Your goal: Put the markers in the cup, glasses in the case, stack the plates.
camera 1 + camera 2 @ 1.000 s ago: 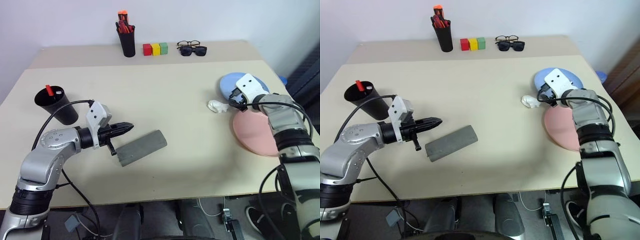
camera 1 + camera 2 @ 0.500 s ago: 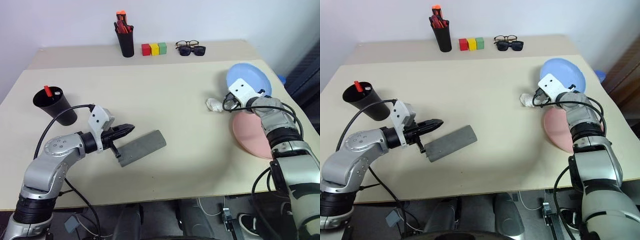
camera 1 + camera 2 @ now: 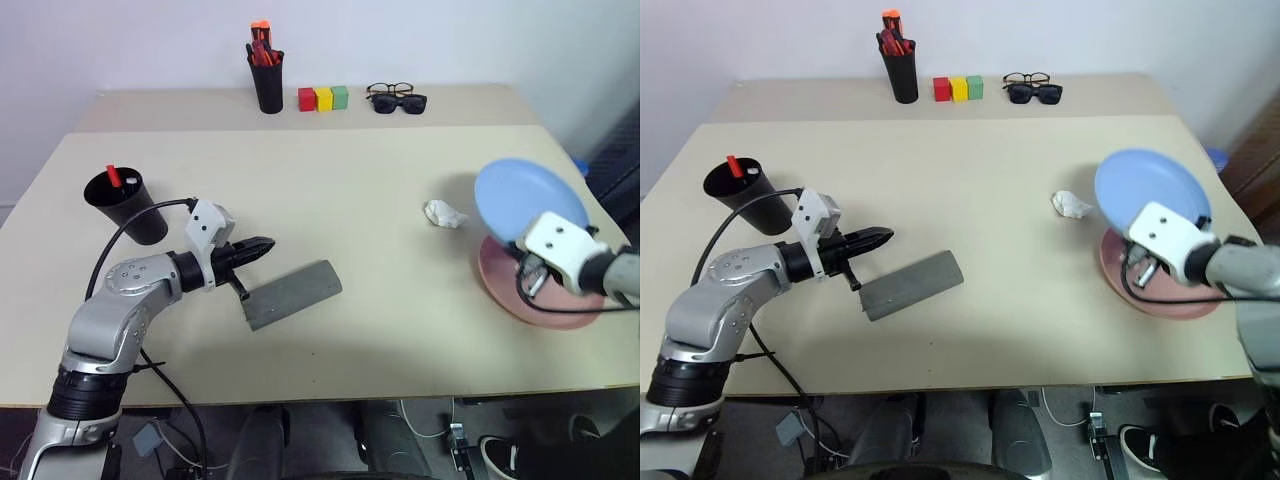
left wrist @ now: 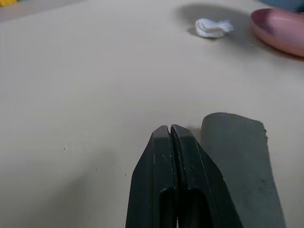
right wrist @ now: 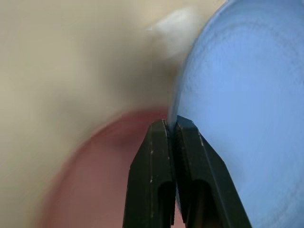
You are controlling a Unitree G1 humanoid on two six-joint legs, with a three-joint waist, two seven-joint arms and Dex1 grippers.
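Right hand pinches blue plate rim above pink plate; left hand closed, empty.

We see the right gripper now pinching the blue plate, lifted off the table and tilted above the pink plate at right.

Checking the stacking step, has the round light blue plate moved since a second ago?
Yes. The round light blue plate, pinched by the right gripper, has lifted off the table and now tilts over the salmon pink plate.
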